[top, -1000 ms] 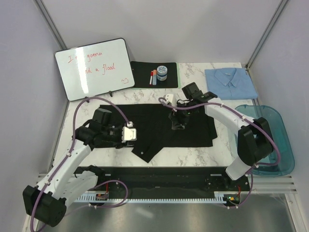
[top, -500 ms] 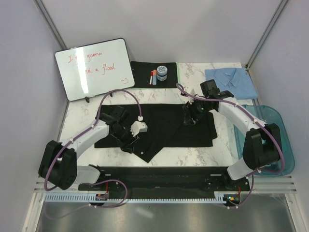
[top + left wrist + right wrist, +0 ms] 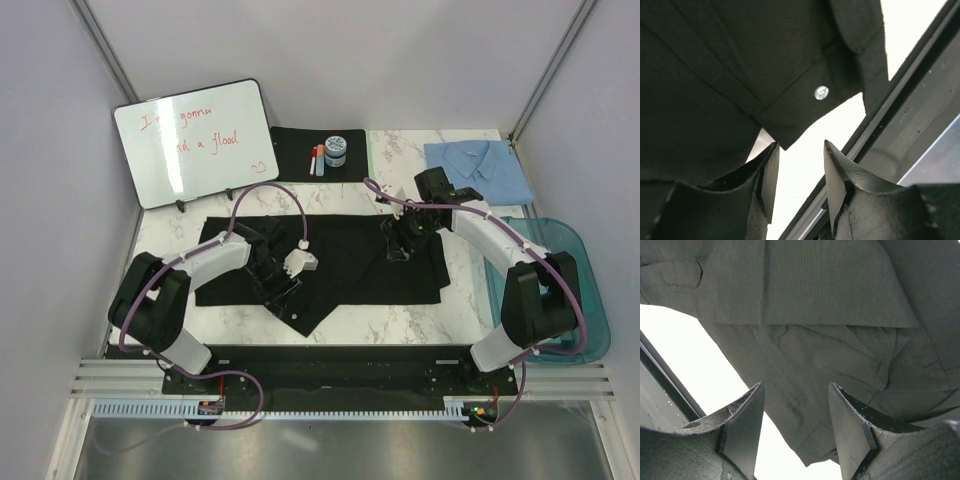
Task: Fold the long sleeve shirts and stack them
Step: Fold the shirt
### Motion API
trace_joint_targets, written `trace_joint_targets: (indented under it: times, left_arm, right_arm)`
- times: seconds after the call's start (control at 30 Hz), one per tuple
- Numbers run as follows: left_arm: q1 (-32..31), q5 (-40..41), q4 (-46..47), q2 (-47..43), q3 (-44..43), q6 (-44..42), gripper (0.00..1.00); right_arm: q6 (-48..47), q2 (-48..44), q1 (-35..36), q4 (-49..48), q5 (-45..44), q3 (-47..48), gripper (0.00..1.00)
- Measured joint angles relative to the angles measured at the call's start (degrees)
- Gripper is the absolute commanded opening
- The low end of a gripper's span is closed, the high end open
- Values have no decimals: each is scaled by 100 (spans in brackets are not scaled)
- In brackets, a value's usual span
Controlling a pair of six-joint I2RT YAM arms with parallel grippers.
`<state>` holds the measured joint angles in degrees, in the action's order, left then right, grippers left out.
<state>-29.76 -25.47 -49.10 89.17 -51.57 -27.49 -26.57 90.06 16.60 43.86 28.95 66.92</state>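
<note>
The large black shirt lies spread flat in the middle of the table. The light blue shirt lies folded at the back right. My left gripper is open and empty, low over the black shirt's front left part. In the left wrist view the gripper hovers by a cuff corner with a silver button of the shirt. My right gripper is open and empty over the shirt's right part. In the right wrist view the gripper is well above a fabric edge.
A whiteboard stands at the back left. A black green-edged mat at the back holds marker pens and a small jar. A teal bin sits at the right edge. The table's front rail runs near the left gripper.
My left arm has come down onto the shirt's front left part. My right gripper has moved right, from the shirt's middle to its right part.
</note>
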Motion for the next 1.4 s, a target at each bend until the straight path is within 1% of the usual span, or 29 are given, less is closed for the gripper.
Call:
trace_joint_targets:
  times: [0.23,0.4,0.47,0.5,0.57,0.73,0.83,0.93,0.97,1.03,1.07,1.13,1.23,1.27,1.33,1.37,1.4]
  left_arm:
    - [-33,254,2,92,-24,221,47]
    - [-236,310,4,345,-66,289,48]
    - [-282,334,2,448,-68,310,45]
    - [-291,343,-7,481,-70,323,40]
    - [-291,374,-7,492,-98,367,38]
    - [-289,684,4,496,-146,522,56]
    - [-289,743,-20,496,-184,632,57]
    - [-297,745,-7,498,-227,704,52]
    - [-302,743,2,496,-243,713,46]
    - [-334,726,24,496,-267,723,39]
    - [-361,715,37,496,-278,732,32]
    - [-413,693,50,496,-293,739,29]
    - [-448,693,72,509,-295,739,25]
    - [-450,693,72,533,-299,739,17]
    - [-448,697,79,597,-306,745,6]
    - [-446,699,81,629,-308,750,2]
    - [-446,697,79,654,-310,756,2]
  right_arm:
    - [-76,0,-2,105,-42,0,61]
    - [-138,0,-7,127,-107,0,61]
    - [-175,0,-15,146,-160,0,61]
    - [-188,0,-24,155,-195,0,60]
    - [-216,0,-37,186,-234,0,57]
    - [-260,0,-79,337,-326,0,57]
    - [-280,-2,-98,396,-339,0,57]
    - [-286,-2,-105,417,-341,0,57]
    - [-289,-2,-107,424,-339,0,57]
    - [-304,-2,-114,424,-341,0,57]
    - [-310,-2,-114,426,-343,0,57]
    - [-326,-2,-118,426,-358,0,56]
    - [-352,-2,-136,459,-446,0,50]
    - [-363,-2,-140,474,-522,0,47]
    - [-380,2,-153,496,-669,0,45]
    - [-382,9,-168,509,-728,0,44]
    - [-389,22,-190,522,-791,0,43]
